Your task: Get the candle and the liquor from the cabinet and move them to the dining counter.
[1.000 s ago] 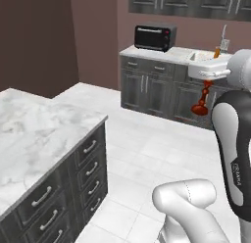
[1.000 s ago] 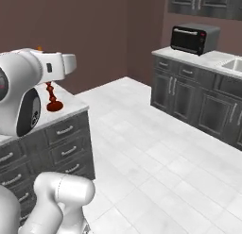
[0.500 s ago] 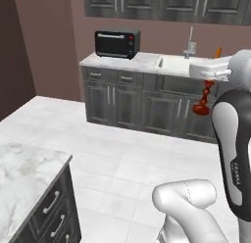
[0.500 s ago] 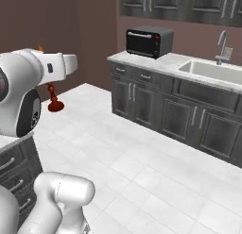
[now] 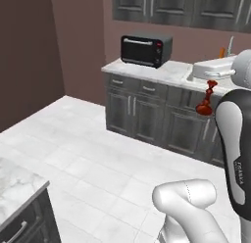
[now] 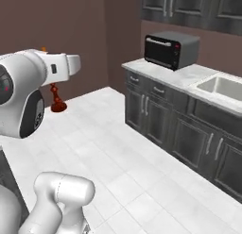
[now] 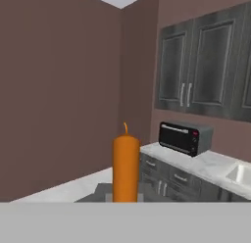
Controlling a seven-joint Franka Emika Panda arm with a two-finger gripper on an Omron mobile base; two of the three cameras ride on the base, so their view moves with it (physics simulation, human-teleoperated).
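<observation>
Kitchen view swung round versus a half second back: base turning, not things moving. Tool clamped shut on candle, upright, mid-air. Dining counter slid to lower-left corner, toaster oven and cabinet beyond. Likely mid-carry; drop-off pending.

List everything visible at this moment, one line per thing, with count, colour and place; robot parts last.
candle: one, orange on a dark red holder, upright, carried in the gripper.
toaster oven: one, black, on the marble worktop.
marble worktop: one, white, over dark grey lower cabinets.
sink: one, set in the worktop, right of the oven.
wall cabinet: dark grey doors with silver bar handles, above the oven.
dining counter: one corner, white marble, left base view's lower left.
gripper: one, shut on the candle.
</observation>
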